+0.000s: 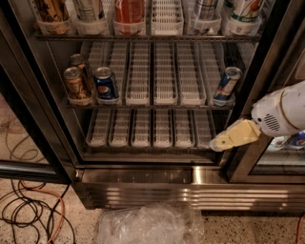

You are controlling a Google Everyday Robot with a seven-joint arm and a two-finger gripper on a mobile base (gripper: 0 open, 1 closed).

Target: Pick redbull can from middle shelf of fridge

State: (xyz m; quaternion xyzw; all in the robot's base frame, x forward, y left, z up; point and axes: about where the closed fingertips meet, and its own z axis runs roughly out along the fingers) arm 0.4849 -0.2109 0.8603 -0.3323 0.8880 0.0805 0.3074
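The redbull can [228, 86] stands tilted at the right end of the middle shelf [164, 78], a rack of white lattice lanes inside the open fridge [143, 176]. My gripper [232, 136], tan on a white arm, comes in from the right. It hangs in front of the lower shelf's right end, below the can and apart from it. It holds nothing that I can see.
A blue Pepsi can [106, 85] and two gold-brown cans [76, 85] stand at the shelf's left end. Bottles and cans fill most of the top shelf [128, 12]. A dark door frame [267, 62] is right of the can. A plastic bag [147, 224] and cables [28, 209] lie on the floor.
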